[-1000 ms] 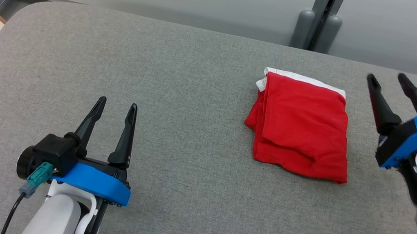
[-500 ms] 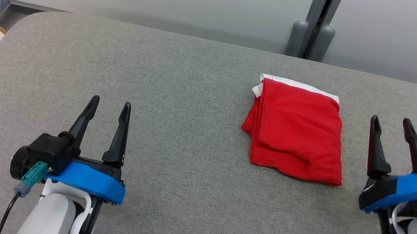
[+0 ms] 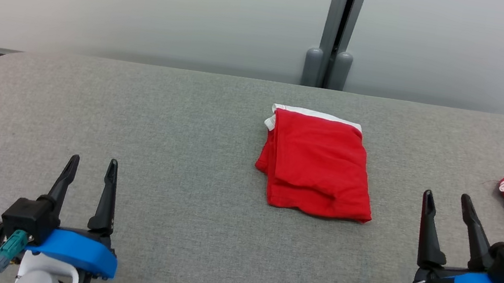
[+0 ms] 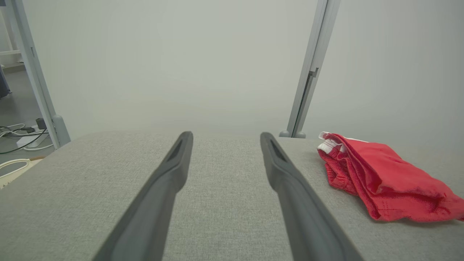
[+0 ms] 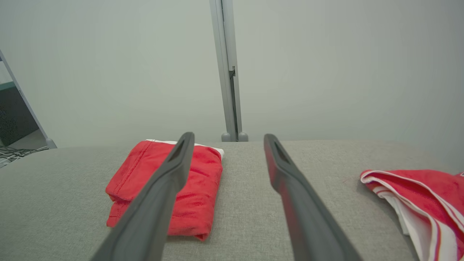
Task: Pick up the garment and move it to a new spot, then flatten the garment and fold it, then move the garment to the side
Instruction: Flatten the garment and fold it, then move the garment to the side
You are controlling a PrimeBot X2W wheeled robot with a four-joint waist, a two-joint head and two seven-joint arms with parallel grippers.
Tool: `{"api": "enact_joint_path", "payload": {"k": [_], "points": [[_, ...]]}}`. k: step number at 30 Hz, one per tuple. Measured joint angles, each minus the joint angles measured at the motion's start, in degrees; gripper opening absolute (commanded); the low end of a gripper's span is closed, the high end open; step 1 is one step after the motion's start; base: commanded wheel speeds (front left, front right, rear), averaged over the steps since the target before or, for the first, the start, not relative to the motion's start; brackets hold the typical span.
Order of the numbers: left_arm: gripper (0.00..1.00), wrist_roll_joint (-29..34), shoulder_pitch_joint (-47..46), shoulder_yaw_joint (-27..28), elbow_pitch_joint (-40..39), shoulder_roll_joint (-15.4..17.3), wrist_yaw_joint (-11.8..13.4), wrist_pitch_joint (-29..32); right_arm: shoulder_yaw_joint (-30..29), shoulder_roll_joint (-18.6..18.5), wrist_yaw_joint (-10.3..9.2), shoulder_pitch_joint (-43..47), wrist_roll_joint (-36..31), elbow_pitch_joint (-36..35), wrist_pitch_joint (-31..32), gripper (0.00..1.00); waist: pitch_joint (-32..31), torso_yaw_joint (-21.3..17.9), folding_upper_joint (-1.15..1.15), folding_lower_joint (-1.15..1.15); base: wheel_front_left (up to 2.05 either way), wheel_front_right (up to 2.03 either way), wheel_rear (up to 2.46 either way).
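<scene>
The garment (image 3: 316,163) is shown folded at eleven o'clock from the right gripper (image 3: 446,195), one o'clock from the left gripper (image 3: 94,160); both are held parted and empty. Folding is judged done, the sideways move outstanding.

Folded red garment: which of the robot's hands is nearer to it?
Right. The right hand sits just right of the folded red garment, apart from it; the left hand is far off to its left.
</scene>
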Motion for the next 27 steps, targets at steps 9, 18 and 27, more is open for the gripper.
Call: {"api": "enact_joint_path", "payload": {"k": [9, 18, 27], "points": [[1.00, 1.36, 5.04, 3.26, -0.24, 0.12, 0.91, 0.00, 2.03, 0.40, 0.00, 3.20, 0.22, -1.70, 1.98, 1.00, -2.68, -3.31, 0.00, -0.01, 0.00, 0.00, 0.00], [1.00, 1.65, 6.80, 5.20, -0.54, -0.82, 0.89, 0.00, 3.11, 0.26, 0.00, 3.52, 0.22, -0.24, 3.56, 1.00, -3.41, -4.81, 0.00, 0.00, 0.00, 0.00, 0.00], [1.00, 2.45, 6.86, 5.25, -0.48, -1.59, 0.43, 0.00, 2.81, 0.04, 0.00, 2.83, -0.07, 0.23, 3.98, 1.00, -3.20, -4.26, 0.00, 0.00, 0.00, 0.00, 0.00]]}}
